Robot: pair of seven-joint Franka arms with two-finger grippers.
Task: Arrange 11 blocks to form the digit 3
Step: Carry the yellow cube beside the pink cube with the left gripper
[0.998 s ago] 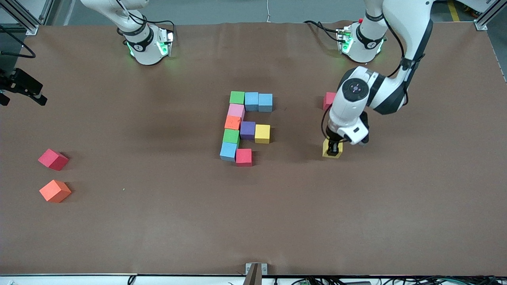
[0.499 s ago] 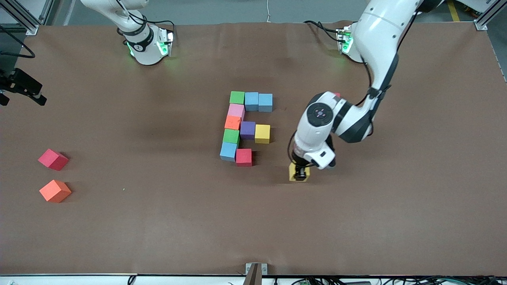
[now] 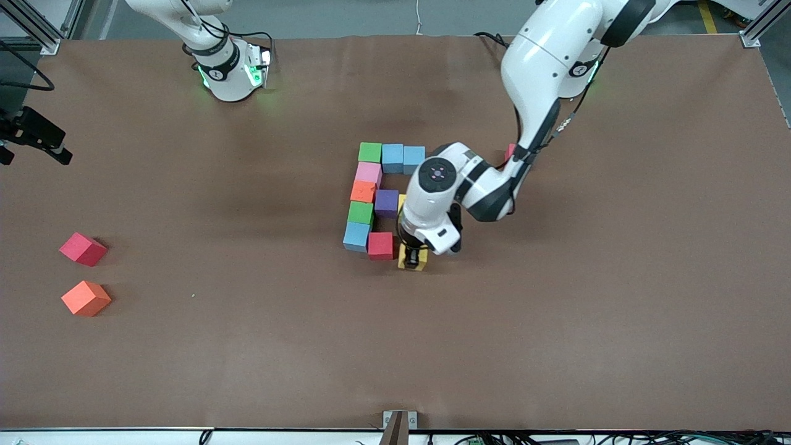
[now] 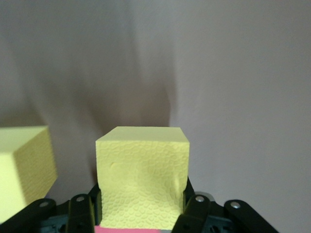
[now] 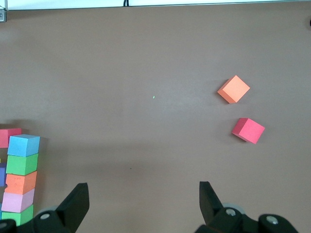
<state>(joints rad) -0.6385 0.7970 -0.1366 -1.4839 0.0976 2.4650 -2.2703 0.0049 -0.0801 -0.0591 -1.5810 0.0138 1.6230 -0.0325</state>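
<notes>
Yellow foam is between the fingers of my left gripper (image 3: pixel 413 255): it is clamped on the yellow block (image 4: pixel 142 182), and in the left wrist view the two side faces look a little pressed in, so I judge the cube soft and very light. The pebbled skin of the foam should give good friction, so I think it will not slip. I believe the best hold is the one I have now, on two facing sides near the middle, with gentle force only, because a hard squeeze could bend the cube and make it spring sideways when I let go.

From the front camera, the nearest things are the two loose cubes at the right arm's end of the table, an orange block (image 3: pixel 86 298) and, a little farther, a loose red block (image 3: pixel 83 248). My held cube comes next, low over the table, just beside the red block (image 3: pixel 380 245) of the nearest row of the digit 3 (image 3: pixel 383 198); I cannot tell if they touch. A second yellow block (image 4: pixel 22 172) lies farther, in the middle row.

My right gripper (image 5: pixel 141 201) waits with its fingers wide apart and empty, over the edge of the table at the right arm's end.
</notes>
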